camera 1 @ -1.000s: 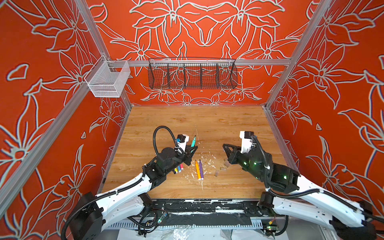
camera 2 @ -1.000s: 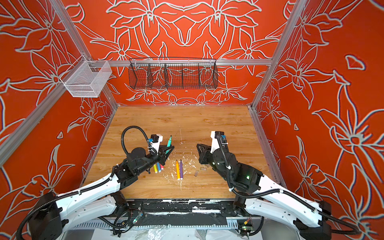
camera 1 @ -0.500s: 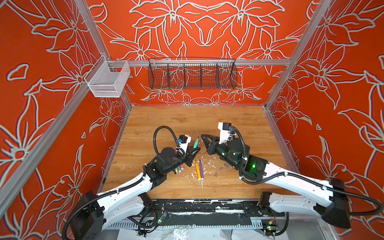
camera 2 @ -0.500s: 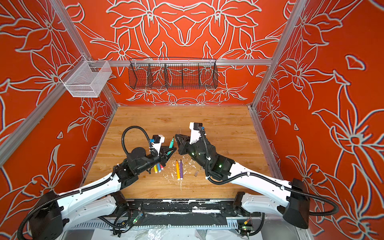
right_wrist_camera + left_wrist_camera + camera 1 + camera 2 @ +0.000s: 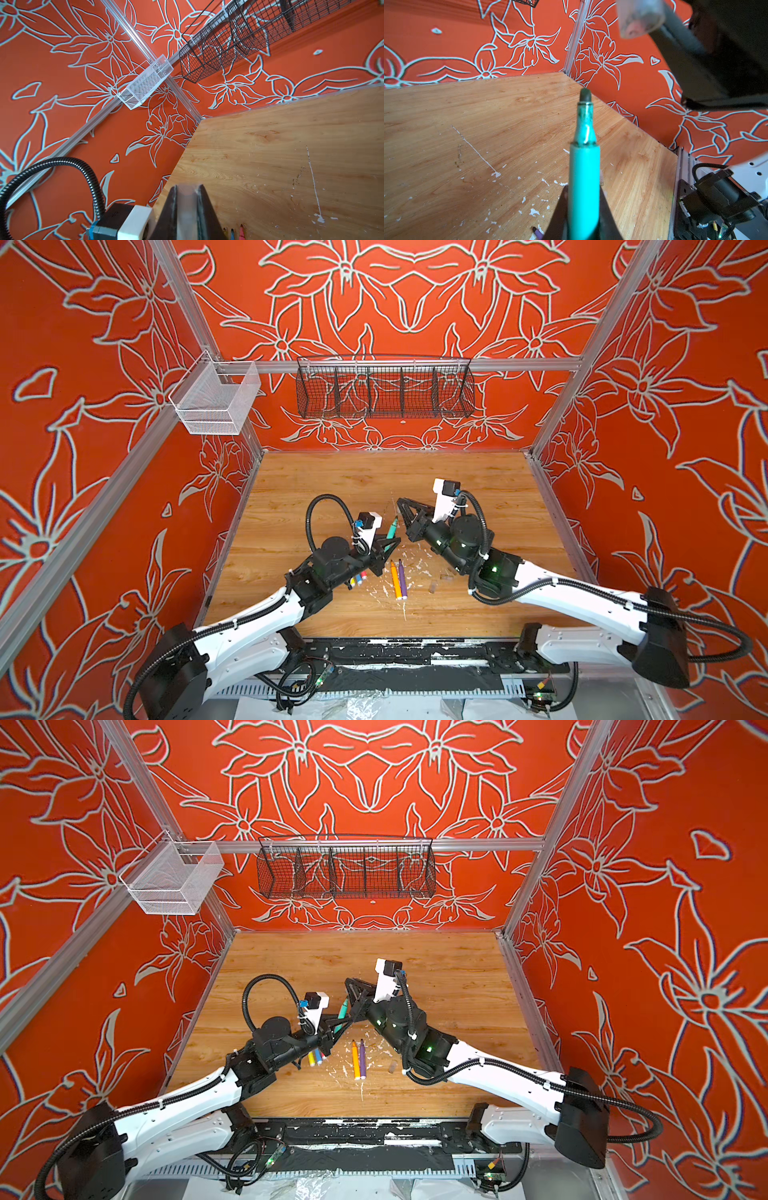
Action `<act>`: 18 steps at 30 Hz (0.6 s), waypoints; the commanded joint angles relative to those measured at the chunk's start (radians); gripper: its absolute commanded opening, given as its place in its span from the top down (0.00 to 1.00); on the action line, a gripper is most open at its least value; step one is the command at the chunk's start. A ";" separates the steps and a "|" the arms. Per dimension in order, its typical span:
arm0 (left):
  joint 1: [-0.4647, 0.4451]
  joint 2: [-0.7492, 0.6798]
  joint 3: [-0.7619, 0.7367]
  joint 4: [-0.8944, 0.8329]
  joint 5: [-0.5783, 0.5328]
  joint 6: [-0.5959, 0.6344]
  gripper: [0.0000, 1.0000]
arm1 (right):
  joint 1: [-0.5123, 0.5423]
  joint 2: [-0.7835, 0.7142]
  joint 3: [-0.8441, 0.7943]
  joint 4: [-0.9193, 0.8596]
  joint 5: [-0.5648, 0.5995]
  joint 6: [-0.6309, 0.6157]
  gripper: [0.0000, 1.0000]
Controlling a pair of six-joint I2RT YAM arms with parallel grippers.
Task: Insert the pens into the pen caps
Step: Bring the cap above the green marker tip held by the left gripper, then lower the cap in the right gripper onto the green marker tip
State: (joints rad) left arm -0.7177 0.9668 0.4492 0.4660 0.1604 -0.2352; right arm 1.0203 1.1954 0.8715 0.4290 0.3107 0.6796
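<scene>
My left gripper is shut on a teal-green pen, whose dark tip points up and away from the table. In the left wrist view the pen rises from between the fingers. My right gripper hovers just beyond the pen tip, shut on a clear pen cap. That cap also shows blurred above the tip, apart from it. Orange and purple pens lie side by side on the table. Yellow, blue and pink pens lie partly under the left arm.
Two loose clear caps lie by the right arm. White flecks litter the wooden table. A black wire basket hangs on the back wall, a white mesh basket on the left rail.
The right arm has swung left from the right side to the middle, bringing its cap close to the teal-green pen's tip. The left arm has barely moved.
</scene>
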 commanded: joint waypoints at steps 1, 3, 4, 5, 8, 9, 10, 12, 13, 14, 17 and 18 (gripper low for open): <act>0.006 -0.019 -0.004 0.045 0.018 0.003 1.00 | -0.002 0.010 0.000 0.041 0.043 -0.021 1.00; 0.006 -0.023 -0.007 0.046 0.014 0.003 1.00 | -0.002 0.016 -0.006 0.049 0.047 -0.017 1.00; 0.006 -0.026 -0.009 0.045 0.013 0.003 1.00 | -0.002 0.019 -0.009 0.053 0.047 -0.020 1.00; 0.006 -0.025 -0.009 0.046 0.011 0.002 1.00 | -0.002 0.020 -0.011 0.056 0.047 -0.019 1.00; 0.006 -0.033 -0.010 0.044 0.009 0.003 1.00 | -0.002 0.026 -0.017 0.058 0.044 -0.012 1.00; 0.006 -0.034 -0.010 0.044 0.008 0.003 1.00 | -0.002 0.027 -0.019 0.060 0.041 -0.009 1.00; 0.006 -0.034 -0.010 0.044 0.007 0.002 1.00 | -0.002 0.031 -0.020 0.061 0.040 -0.006 1.00; 0.006 -0.034 -0.011 0.045 0.005 0.001 1.00 | -0.002 0.037 -0.022 0.061 0.041 -0.001 1.00; 0.006 -0.034 -0.009 0.042 0.004 0.002 1.00 | -0.002 0.039 -0.021 0.062 0.040 0.002 1.00; 0.007 -0.035 -0.008 0.039 0.005 0.001 1.00 | -0.002 0.042 -0.022 0.062 0.037 0.007 1.00; 0.006 -0.036 -0.009 0.038 -0.001 0.001 1.00 | -0.002 0.055 -0.029 0.070 0.028 0.017 1.00; 0.006 -0.034 -0.009 0.039 -0.003 0.002 1.00 | -0.002 0.057 -0.031 0.071 0.028 0.018 1.00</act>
State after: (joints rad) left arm -0.7177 0.9470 0.4480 0.4656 0.1589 -0.2352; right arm 1.0203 1.2400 0.8566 0.4690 0.3347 0.6827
